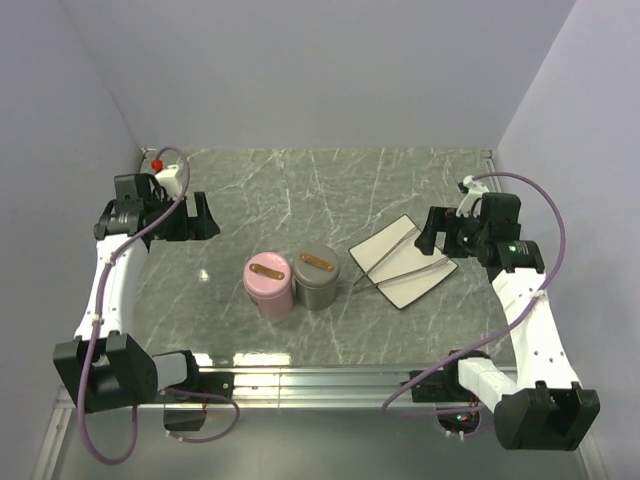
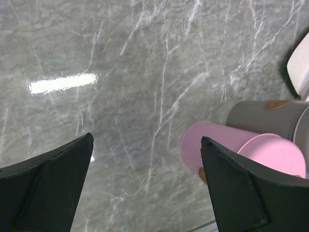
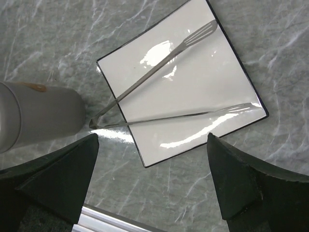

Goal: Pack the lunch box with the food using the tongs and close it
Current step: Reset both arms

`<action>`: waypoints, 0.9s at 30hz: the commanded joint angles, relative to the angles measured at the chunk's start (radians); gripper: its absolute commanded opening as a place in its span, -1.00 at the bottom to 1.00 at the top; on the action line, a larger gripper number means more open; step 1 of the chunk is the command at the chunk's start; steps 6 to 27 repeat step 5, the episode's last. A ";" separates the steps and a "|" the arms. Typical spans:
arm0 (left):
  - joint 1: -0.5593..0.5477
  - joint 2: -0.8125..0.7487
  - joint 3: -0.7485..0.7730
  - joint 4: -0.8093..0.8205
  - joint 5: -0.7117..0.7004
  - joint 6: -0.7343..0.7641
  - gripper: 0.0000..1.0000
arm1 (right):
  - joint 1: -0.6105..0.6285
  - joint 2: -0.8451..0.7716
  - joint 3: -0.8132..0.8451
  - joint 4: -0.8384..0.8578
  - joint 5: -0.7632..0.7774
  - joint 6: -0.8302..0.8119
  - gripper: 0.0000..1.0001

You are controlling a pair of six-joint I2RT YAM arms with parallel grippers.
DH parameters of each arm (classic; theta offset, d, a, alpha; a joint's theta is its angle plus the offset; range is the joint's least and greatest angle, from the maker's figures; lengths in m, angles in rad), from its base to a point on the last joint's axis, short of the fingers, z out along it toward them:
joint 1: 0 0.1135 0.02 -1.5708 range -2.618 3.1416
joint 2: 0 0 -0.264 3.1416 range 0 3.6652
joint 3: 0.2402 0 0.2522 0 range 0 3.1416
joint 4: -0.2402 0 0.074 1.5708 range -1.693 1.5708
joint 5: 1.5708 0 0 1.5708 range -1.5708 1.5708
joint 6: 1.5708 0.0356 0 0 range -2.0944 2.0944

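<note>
The lunch box shows as two lidded round tubs standing side by side mid-table, a pink tub [image 1: 268, 285] [image 2: 227, 145] and a grey tub [image 1: 317, 277] [image 2: 270, 116] [image 3: 38, 113], each with a tan handle on top. To their right lies a white square plate [image 1: 405, 288] [image 3: 203, 72]. The silver tongs [image 1: 385, 255] [image 3: 145, 79] rest across it in a V, joint toward the grey tub. No food is in view. My left gripper [image 1: 203, 216] [image 2: 147, 140] hangs open and empty, left of the pink tub. Above the plate's right side, my right gripper [image 1: 433, 230] [image 3: 152, 137] is open and empty.
A white camera mount sits on my left wrist. A metal rail [image 1: 320, 380] runs along the near table edge. Lilac walls close in the table on the left, back and right.
</note>
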 commanded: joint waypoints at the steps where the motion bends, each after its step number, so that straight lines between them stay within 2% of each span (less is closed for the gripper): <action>1: 0.001 -0.050 -0.034 0.058 -0.015 0.029 0.99 | -0.005 -0.048 -0.009 0.059 0.000 0.010 0.99; 27: 0.001 -0.083 -0.046 0.075 -0.022 0.021 0.99 | -0.008 -0.059 -0.021 0.065 -0.005 0.011 0.99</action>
